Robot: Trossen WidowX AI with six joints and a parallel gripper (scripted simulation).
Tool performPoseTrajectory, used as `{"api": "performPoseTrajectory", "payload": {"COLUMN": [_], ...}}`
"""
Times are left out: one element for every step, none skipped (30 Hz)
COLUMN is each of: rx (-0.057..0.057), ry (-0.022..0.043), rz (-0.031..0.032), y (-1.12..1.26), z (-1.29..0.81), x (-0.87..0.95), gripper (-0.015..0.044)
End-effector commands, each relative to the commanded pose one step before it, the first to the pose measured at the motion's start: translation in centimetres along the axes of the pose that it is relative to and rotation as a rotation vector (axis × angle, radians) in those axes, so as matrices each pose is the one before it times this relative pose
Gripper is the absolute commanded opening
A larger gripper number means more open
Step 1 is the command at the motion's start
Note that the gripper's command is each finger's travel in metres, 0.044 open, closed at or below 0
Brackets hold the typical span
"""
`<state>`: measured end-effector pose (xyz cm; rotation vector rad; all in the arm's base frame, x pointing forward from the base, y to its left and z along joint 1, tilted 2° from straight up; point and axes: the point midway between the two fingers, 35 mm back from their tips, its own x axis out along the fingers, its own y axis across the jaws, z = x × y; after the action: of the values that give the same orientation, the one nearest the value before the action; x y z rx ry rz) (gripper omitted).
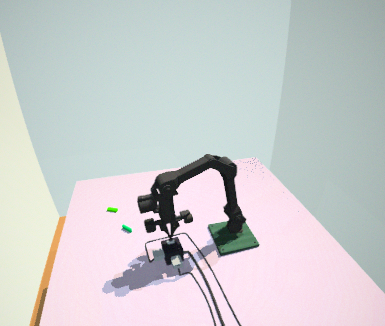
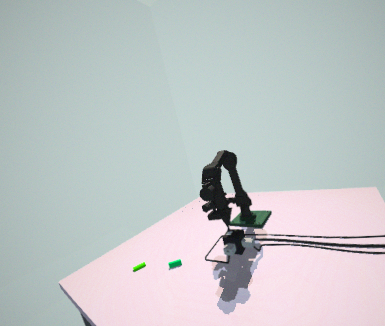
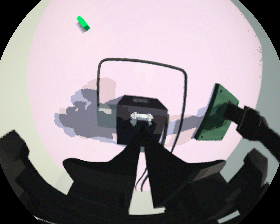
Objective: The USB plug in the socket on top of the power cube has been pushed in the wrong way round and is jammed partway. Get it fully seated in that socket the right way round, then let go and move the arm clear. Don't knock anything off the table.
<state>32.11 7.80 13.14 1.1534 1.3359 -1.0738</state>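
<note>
Arm: black six-joint arm (image 1: 210,167) on a dark green square base plate (image 1: 249,243), bent over toward the left.
Jaws: the gripper (image 1: 169,234) points down, clamped on the thin black USB plug (image 3: 143,137).
Plug place: just above the black power cube (image 1: 171,251) on the pale pink desk (image 1: 295,270).
Cables: black, running to the near edge.
Far left: two small green cylinders (image 1: 112,209).

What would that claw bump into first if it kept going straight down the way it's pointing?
Most likely the black power cube directly beneath it. The gripper points down at the cube's top, its jaws shut on the USB plug, so plug and socket meet first. The exact gap is unclear.
</note>
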Motion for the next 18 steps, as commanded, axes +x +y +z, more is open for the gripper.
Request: {"api": "performPoseTrajectory", "payload": {"rx": [-0.0040, 0.0000, 0.0000, 0.0000, 0.0000, 0.0000, 0.0000, 0.0000, 0.0000, 0.0000, 0.0000, 0.0000, 0.0000, 0.0000, 0.0000, 0.0000, 0.0000, 0.0000], "ry": [0.00468, 0.00000, 0.00000, 0.00000, 0.00000, 0.00000, 0.00000, 0.00000, 0.00000, 0.00000, 0.00000, 0.00000, 0.00000, 0.00000, 0.00000, 0.00000, 0.00000, 0.00000], "rz": [0.00331, 0.00000, 0.00000, 0.00000, 0.00000, 0.00000, 0.00000, 0.00000, 0.00000, 0.00000, 0.00000, 0.00000, 0.00000, 0.00000, 0.00000, 0.00000, 0.00000, 0.00000], "y": [0.034, 0.000, 0.000, 0.000, 0.000, 0.000, 0.000, 0.000, 0.000, 0.000, 0.000, 0.000, 0.000, 0.000, 0.000, 0.000, 0.000, 0.000], "z": [-0.062, 0.001, 0.001, 0.001, 0.001, 0.001, 0.001, 0.001, 0.001, 0.001, 0.001, 0.001, 0.001, 0.001, 0.001, 0.001, 0.001, 0.001], "x": [0.011, 0.012, 0.012, 0.012, 0.012, 0.012, 0.012, 0.012, 0.012, 0.012, 0.012, 0.012, 0.012, 0.012, 0.012, 0.012, 0.012, 0.012], "gripper": [0.0000, 0.0000, 0.0000, 0.0000, 0.0000, 0.0000, 0.0000, 0.0000, 0.0000, 0.0000, 0.0000, 0.0000, 0.0000, 0.0000, 0.0000, 0.0000, 0.0000, 0.0000]}}
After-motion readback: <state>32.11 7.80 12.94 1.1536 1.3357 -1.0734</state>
